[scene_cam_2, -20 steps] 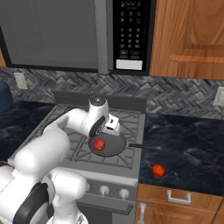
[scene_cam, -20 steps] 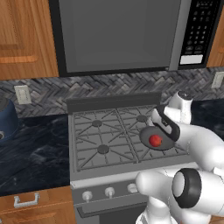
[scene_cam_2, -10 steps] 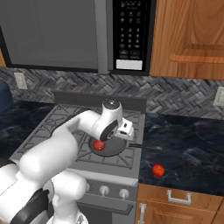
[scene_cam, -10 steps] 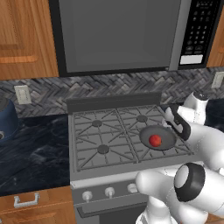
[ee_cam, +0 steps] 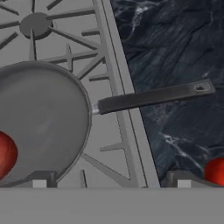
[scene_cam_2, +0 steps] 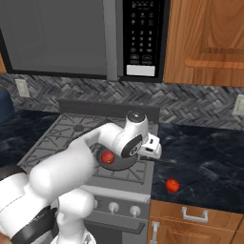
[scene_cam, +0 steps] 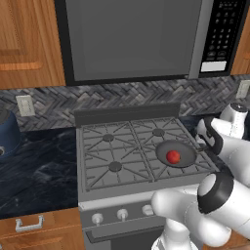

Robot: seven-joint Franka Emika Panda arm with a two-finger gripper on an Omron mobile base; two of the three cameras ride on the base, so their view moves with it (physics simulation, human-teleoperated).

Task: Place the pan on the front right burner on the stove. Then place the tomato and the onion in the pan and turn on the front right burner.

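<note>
The dark grey pan (scene_cam: 184, 148) (scene_cam_2: 120, 162) (ee_cam: 43, 113) sits on the stove (scene_cam: 112, 146) (scene_cam_2: 62, 138), over the front right burner, which it hides. Its handle (ee_cam: 153, 97) sticks out over the counter to the right. A red round item (scene_cam: 172, 156) (scene_cam_2: 107, 157) (ee_cam: 4, 153) lies in the pan. A second red round item (scene_cam_2: 172, 185) (ee_cam: 215, 171) rests on the counter right of the stove. I cannot tell which is the tomato and which the onion. My gripper (ee_cam: 111, 181) (scene_cam_2: 153, 151) hangs open and empty above the stove's right edge, near the handle.
Round knobs (scene_cam: 122, 214) (scene_cam_2: 113, 207) line the stove front. A microwave (scene_cam: 132, 39) hangs above. Dark marble counter (scene_cam_2: 205, 157) runs to the right, and a blue pot (scene_cam: 7, 132) stands on the left counter. Wooden cabinets flank the microwave.
My arm has swung right, from over the pan to the stove's right edge. The red item stays in the pan. The jaws stayed open.
</note>
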